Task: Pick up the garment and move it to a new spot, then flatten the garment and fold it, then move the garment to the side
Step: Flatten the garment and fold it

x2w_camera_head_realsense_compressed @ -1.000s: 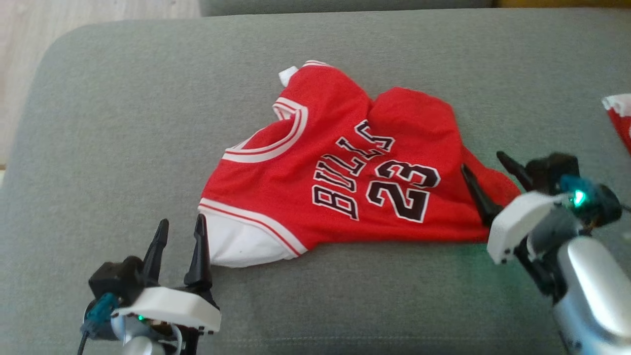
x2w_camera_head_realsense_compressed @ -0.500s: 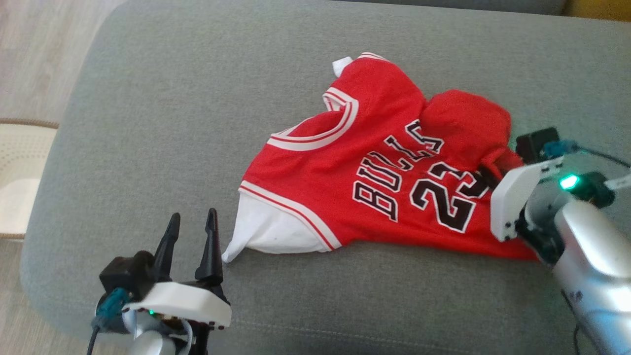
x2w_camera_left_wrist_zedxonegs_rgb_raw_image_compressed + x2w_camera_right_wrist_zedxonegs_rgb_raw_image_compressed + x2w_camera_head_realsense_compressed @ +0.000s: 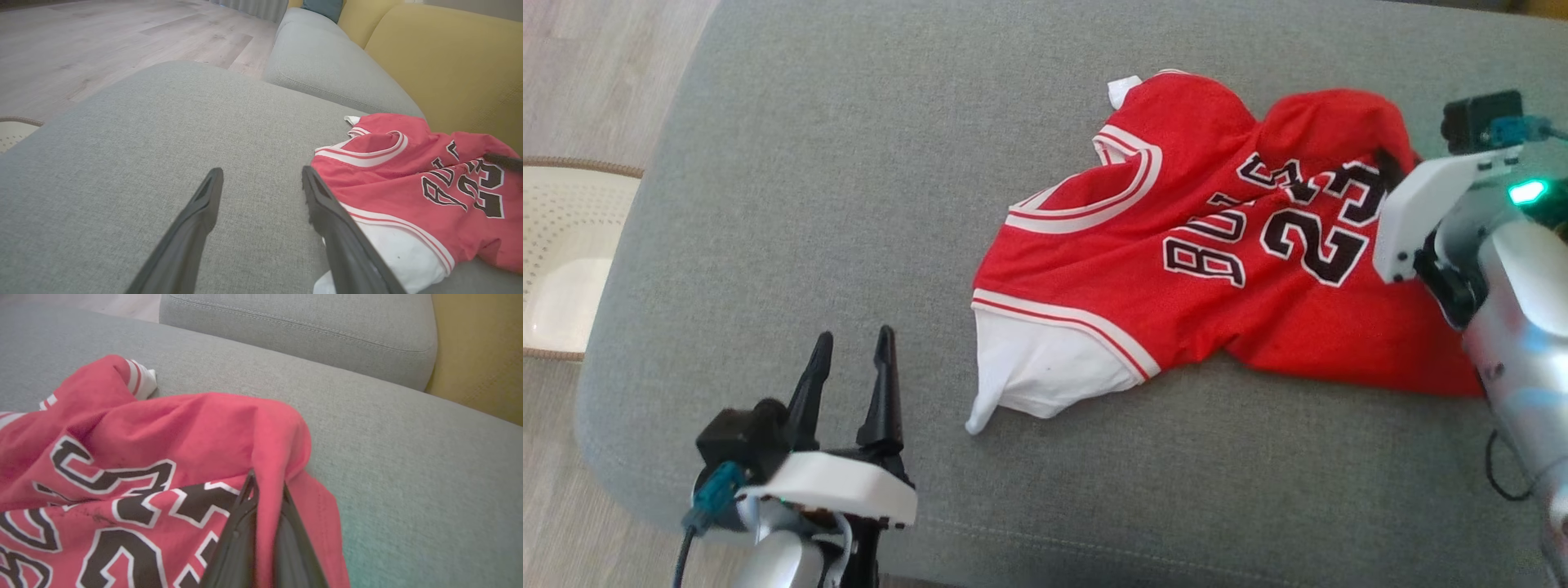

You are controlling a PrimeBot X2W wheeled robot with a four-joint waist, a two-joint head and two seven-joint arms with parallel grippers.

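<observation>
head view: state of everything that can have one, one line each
jersey: rumpled on the grey cushion, print side up, one edge bunched in the right gripper
right gripper: shut on a fold of the jersey
left gripper: open, empty, beside the jersey's white part
</observation>
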